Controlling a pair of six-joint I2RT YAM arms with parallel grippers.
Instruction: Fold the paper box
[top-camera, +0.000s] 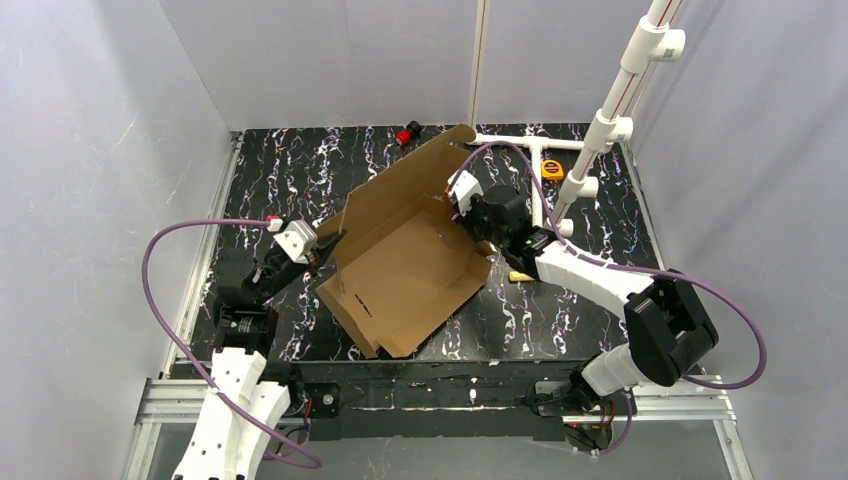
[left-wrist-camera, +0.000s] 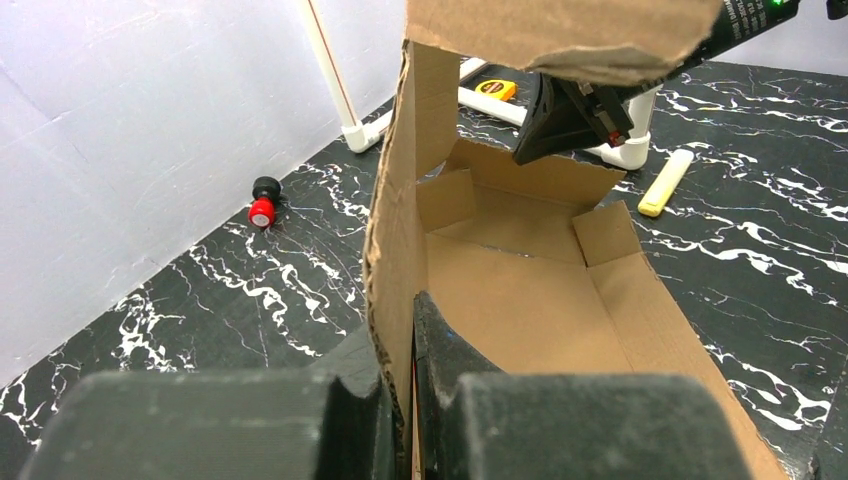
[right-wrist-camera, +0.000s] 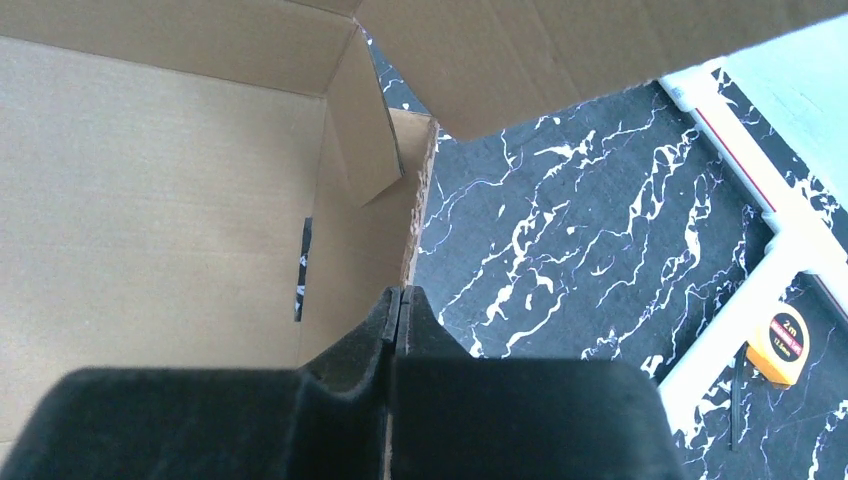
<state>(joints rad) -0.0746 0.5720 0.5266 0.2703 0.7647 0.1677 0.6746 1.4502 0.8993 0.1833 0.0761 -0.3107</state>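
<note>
Both side walls of the box (top-camera: 405, 270) are pinched tight: our left gripper (left-wrist-camera: 412, 330) clamps one, right gripper (right-wrist-camera: 400, 300) the other, so it sits between them, lid flap (top-camera: 410, 175) standing beyond both.

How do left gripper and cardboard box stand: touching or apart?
Touching. Left wrist view: left gripper pinches a wall of the cardboard box between its fingers.

Bright, even light; left pincer (left-wrist-camera: 405, 345) blurred up close.
</note>
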